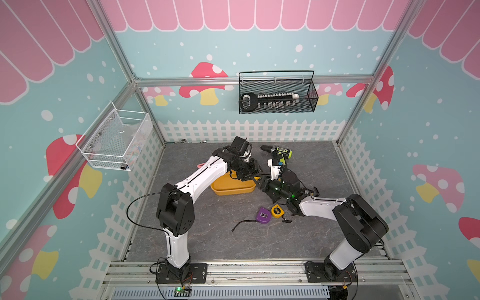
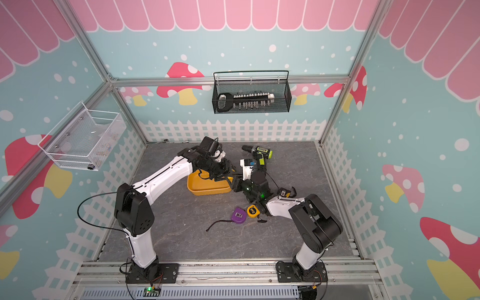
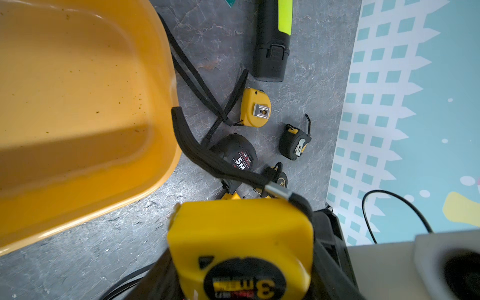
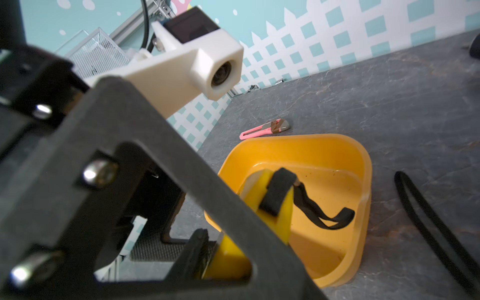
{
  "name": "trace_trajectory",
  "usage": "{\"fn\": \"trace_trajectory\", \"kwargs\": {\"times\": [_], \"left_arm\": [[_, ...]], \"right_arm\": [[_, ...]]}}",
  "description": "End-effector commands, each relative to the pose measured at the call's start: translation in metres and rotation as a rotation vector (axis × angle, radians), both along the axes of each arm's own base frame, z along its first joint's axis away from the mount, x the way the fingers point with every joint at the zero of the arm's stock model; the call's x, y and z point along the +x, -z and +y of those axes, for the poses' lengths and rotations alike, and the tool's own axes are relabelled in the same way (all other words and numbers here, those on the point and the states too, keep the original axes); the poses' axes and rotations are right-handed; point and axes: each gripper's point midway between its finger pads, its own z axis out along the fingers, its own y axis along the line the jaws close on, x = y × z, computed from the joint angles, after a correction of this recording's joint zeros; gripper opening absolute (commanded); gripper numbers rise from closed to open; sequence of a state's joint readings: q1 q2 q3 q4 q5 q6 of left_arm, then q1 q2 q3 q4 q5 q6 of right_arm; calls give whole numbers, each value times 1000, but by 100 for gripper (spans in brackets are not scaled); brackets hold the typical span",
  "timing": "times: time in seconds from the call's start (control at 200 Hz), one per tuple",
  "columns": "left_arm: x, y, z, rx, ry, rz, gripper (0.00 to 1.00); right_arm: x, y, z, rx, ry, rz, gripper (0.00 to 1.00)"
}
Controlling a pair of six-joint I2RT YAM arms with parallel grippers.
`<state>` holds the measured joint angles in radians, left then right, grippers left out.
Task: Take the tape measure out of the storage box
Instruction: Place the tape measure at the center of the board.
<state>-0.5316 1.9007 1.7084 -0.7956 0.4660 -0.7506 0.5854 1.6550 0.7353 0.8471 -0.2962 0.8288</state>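
So, quick status: my left tool (image 1: 251, 176) is clamped on the chunky yellow plastic tape measure (image 3: 239, 231) with the round black label. It's holding it up off the floor of the shallow yellow-orange plastic storage box (image 1: 228, 192), at the end of the tub that faces the right arm. From the right wrist view it looks like it hangs over the tub. From the left wrist view it looks just past the rim, so I'm not calling it clear yet. The right tool (image 1: 260, 181) is nosed in tight against the left one, which reads like a handover to me. I can't tell whether it has actually bitten on anything.

What worries me from here:
- If the left lets go before the right has a proper hold, the tape measure drops, probably straight back into the tub.
- Its black fabric wrist strap (image 4: 324, 215) sticks out well above the tub. Dip too low and the loop could catch the rim and drag or tip the tub, which I'd guess is light.
- With two tools crowding one small body, it's easy to knock fingers together and twist it loose.
- The grey stone-look table (image 1: 207, 233) beside the tub is littered with other tapes, like the black tape measure marked 5M (image 3: 239, 153). A careless set-down lands on that clutter.
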Motion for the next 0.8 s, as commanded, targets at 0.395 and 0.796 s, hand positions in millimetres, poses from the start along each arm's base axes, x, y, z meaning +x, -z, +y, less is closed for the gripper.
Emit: {"fn": "trace_trajectory", "kwargs": {"times": [0.395, 0.796], "left_arm": [[25, -32, 75, 270, -42, -224, 99], [45, -10, 165, 565, -133, -253, 99]], "right_arm": [[-37, 16, -43, -121, -98, 153, 16], [-79, 103, -26, -264, -415, 554, 18]]}}
